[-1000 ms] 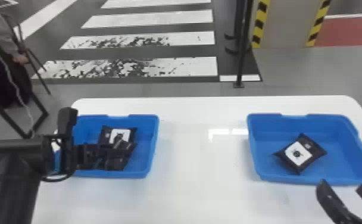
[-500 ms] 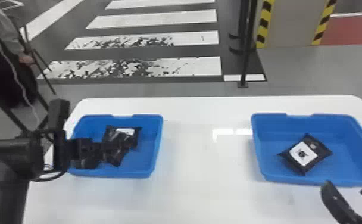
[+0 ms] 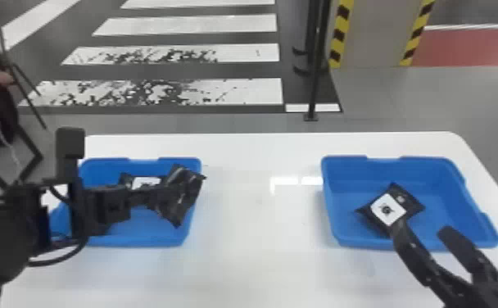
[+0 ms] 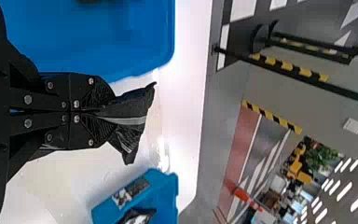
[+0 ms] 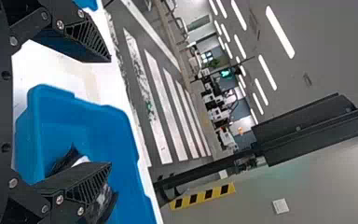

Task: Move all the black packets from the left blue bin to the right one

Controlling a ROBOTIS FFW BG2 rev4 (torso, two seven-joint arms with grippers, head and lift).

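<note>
One black packet point(image 3: 187, 189) between the fingertips of the left gripper point(image 3: 159, 197).

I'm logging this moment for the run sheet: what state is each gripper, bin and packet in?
Left gripper: shut on a packet
Held packet: pinched at one end, creased
Packet in the left bin: lying, partly hidden
Left blue bin: open-topped, holding a packet
Right gripper: open
Packet in the right bin: lying, white label up
Right blue bin: open-topped, holding a packet
</note>
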